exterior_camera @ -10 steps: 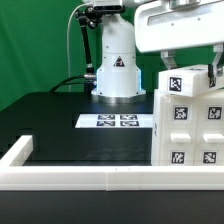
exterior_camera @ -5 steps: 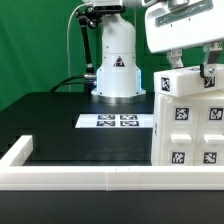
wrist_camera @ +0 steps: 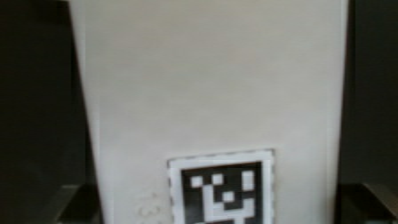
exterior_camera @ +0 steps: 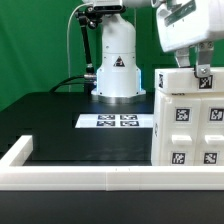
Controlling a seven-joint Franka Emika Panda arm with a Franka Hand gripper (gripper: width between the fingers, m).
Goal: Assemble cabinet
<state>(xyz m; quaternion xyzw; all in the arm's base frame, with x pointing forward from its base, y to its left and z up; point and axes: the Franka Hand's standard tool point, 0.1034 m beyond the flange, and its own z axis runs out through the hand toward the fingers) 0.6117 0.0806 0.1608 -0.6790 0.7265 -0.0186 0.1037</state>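
The cabinet (exterior_camera: 190, 125) is a tall white box with square tags on its face, standing at the exterior view's right on the black table. My gripper (exterior_camera: 191, 69) sits on its top edge, with one finger on each side of the white top piece (exterior_camera: 186, 82). In the wrist view that white piece (wrist_camera: 205, 90) fills the picture, with a tag (wrist_camera: 222, 190) near my gripper (wrist_camera: 214, 208). The dark fingers (wrist_camera: 68, 200) press against its two sides. The gripper is shut on this piece.
The marker board (exterior_camera: 117, 121) lies flat in the middle of the table, in front of the robot base (exterior_camera: 117, 70). A long low white border rail (exterior_camera: 70, 178) runs along the front edge and turns back at the exterior view's left.
The hand has turned above the cabinet. The small tag on the top piece has turned with it. The cabinet body has stayed put.
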